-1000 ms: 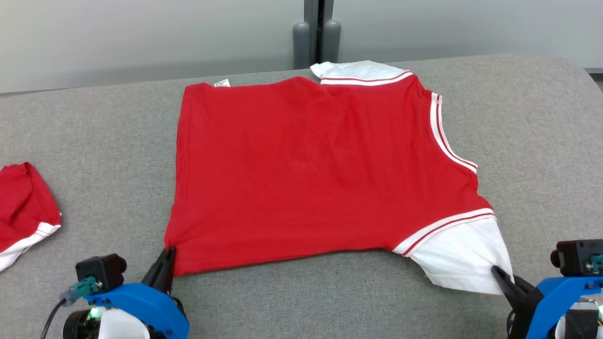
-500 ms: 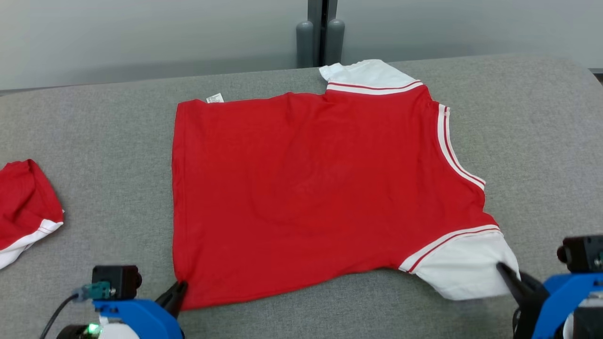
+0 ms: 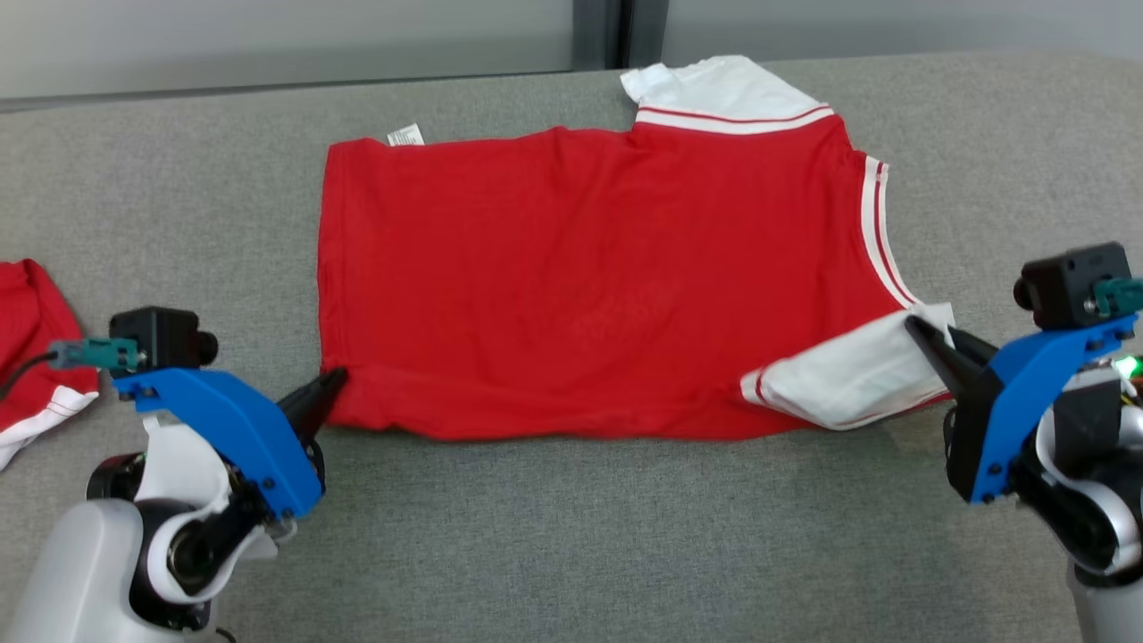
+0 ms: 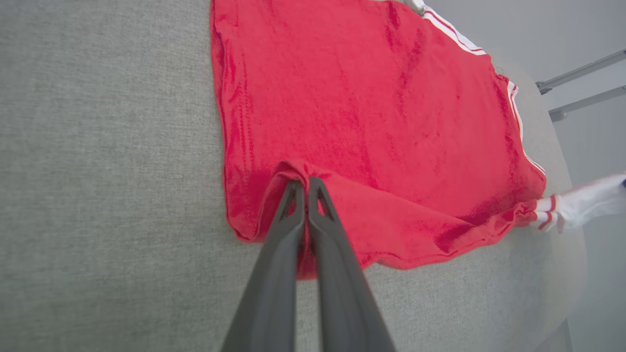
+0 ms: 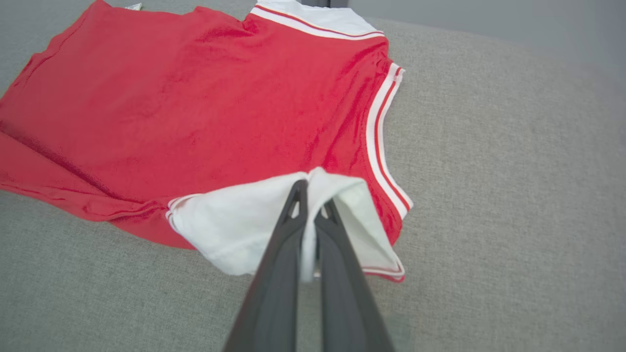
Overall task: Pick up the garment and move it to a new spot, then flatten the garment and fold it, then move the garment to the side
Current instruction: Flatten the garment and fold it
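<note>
At the far left of the head view, a second red garment (image 3: pixel 36 357) lay bunched on the grey table (image 3: pixel 571 536), well apart from the work. Next came the left gripper (image 3: pixel 332 382), its fingers pinched together on the near left corner of the garment (image 3: pixel 589 268), a red shirt spread across the middle of the table. The left wrist view showed that corner raised and doubled toward the shirt's body, with the jaws tight on red fabric. A small white label (image 3: pixel 406 136) stuck out at the far left corner, and the far sleeve (image 3: pixel 714 89) lay flat at the back edge. Further right, the near sleeve (image 3: pixel 848 379) (white, with red-and-white trim) was turned in over the red body. The right gripper (image 3: pixel 920 329) had closed on its edge, with a fold of white cloth caught between the fingers.

This looked like the start of the fold, the near edge being carried toward the far one. Both holds sat close to the fingertips on thin cloth, so a quick pull could let either one slip. If the left pinch held only the top layer, the bottom layer would stay behind and wrinkle. Uneven travel between the arms would skew the crease. Carrying the edge too low would drag the whole shirt across the table instead of folding it.
</note>
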Tool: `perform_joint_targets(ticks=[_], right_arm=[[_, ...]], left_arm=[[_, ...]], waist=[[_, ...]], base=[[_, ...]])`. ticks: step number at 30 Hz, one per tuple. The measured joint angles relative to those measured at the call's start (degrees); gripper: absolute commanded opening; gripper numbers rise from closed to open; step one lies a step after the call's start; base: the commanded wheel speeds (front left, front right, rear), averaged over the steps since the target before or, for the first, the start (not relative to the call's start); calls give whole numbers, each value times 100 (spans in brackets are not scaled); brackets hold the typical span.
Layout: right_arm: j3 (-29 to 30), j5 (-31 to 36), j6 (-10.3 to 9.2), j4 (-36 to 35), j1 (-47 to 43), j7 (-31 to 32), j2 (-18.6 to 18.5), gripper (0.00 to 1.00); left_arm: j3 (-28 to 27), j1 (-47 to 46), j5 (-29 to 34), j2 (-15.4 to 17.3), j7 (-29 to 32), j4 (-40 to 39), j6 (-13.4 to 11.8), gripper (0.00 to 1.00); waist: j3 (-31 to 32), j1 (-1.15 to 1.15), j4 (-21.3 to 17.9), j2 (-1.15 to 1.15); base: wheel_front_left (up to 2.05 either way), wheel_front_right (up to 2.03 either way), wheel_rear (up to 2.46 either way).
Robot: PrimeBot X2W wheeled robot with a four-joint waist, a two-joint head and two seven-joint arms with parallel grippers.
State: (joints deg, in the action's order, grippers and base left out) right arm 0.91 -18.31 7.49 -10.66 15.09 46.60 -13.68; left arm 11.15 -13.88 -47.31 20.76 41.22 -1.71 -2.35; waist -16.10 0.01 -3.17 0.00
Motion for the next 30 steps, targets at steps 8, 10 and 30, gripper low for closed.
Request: perform_joint_targets(ticks=[8, 10, 30], right_arm=[[-465, -216, 0, 831, 877, -703, -383, 0], [-558, -269, 0, 992, 1001, -894, -445, 0], [-546, -335, 0, 2071, 1367, -3143, -559, 100]], left_arm=[[-202, -719, -77, -229, -311, 922, -64, 0], [-194, -804, -81, -288, -368, 1058, -41, 0], [-248, -183, 375, -861, -2515, 1443, 246, 100]], waist=[[-339, 0, -2, 0], [-387, 0, 6, 0], [-191, 0, 413, 0]], base=[[0, 0, 0], [0, 0, 0], [0, 0, 0]])
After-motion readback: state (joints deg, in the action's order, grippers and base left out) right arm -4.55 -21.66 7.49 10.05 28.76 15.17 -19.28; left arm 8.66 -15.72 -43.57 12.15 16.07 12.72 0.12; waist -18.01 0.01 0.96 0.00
